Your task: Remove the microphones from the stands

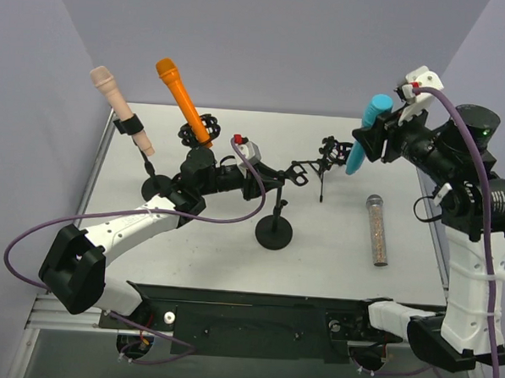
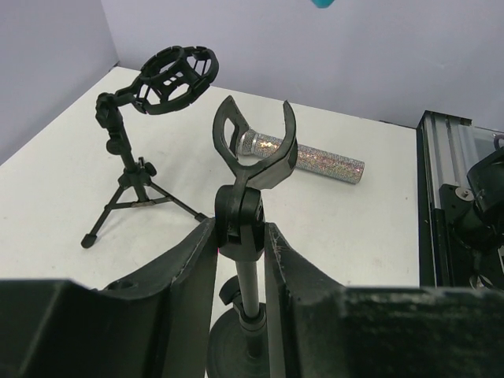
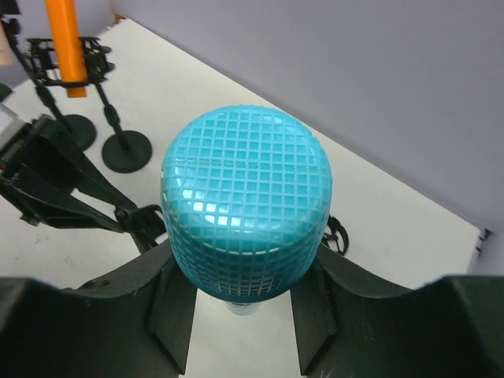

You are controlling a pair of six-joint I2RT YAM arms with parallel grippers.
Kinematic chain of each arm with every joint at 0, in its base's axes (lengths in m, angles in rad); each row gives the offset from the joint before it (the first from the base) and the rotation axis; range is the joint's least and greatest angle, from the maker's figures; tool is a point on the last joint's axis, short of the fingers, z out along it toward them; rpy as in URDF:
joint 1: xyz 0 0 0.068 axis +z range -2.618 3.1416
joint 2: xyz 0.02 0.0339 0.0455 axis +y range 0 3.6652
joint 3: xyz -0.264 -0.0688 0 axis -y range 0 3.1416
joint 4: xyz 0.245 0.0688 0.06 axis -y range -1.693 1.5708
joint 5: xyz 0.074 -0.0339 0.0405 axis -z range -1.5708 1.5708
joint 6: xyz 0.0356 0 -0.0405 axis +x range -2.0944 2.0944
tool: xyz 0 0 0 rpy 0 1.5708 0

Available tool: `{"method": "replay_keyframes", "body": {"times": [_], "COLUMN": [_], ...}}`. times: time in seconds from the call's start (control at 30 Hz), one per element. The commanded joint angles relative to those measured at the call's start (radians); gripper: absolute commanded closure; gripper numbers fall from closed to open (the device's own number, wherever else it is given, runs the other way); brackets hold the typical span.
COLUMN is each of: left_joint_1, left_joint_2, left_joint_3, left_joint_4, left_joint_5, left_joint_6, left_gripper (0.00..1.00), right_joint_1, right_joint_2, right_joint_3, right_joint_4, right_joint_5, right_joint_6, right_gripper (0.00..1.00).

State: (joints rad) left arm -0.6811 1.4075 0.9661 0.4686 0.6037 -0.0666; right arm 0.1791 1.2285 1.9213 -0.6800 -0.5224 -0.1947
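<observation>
Microphone (image 3: 246, 209) pinched in right claw (image 3: 244, 283), left claw (image 2: 239, 248) clamped around stand (image 2: 253, 169) stem

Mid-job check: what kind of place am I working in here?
Probably a lab test bench, not a studio: a white table boxed in by plain purple walls, two robot arms bolted at its near edge, and microphones on stands as props.

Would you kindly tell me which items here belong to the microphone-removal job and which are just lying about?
In the job: teal microphone, right end effector gripping it, clip stand, left end effector clamping it.
Lying about: orange microphone, beige microphone, silver microphone, tripod stand.
</observation>
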Motion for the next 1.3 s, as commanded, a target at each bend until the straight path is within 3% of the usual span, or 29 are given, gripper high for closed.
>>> {"method": "replay_keyframes", "body": {"times": [0.0,0.03,0.07,0.2,0.37,0.5,0.87,1.27], "left_joint_1": [-0.005,-0.003,-0.005,-0.005,-0.005,-0.006,0.0,0.012], "left_joint_2": [-0.018,-0.022,-0.025,-0.044,-0.068,-0.079,-0.137,-0.197], "left_joint_3": [0.039,0.045,0.049,0.057,0.08,0.103,0.192,0.241], "left_joint_4": [-0.061,-0.064,-0.067,-0.084,-0.123,-0.157,-0.379,-0.668], "left_joint_5": [0.007,-0.007,-0.015,-0.015,-0.01,-0.002,-0.021,-0.102], "left_joint_6": [0.005,0.004,-0.002,-0.012,-0.015,-0.003,0.162,0.35], "left_gripper": [0.74,0.57,0.49,0.41,0.4,0.39,0.4,0.39], "right_joint_1": [-0.05,-0.07,-0.078,-0.168,-0.346,-0.426,-0.486,-0.566], "right_joint_2": [-0.072,-0.098,-0.107,-0.149,-0.098,0.05,0.415,0.664], "right_joint_3": [-0.108,-0.126,-0.169,-0.321,-0.482,-0.481,-0.476,-0.407], "right_joint_4": [0.004,-0.016,-0.03,-0.107,-0.148,-0.208,-0.168,-0.159], "right_joint_5": [0.223,0.254,0.324,0.473,0.519,0.513,0.513,0.49], "right_joint_6": [-0.008,-0.009,-0.027,-0.122,-0.207,-0.204,-0.233,-0.216], "right_gripper": [1.0,1.0,1.0,1.0,1.0,1.0,1.0,1.0]}}
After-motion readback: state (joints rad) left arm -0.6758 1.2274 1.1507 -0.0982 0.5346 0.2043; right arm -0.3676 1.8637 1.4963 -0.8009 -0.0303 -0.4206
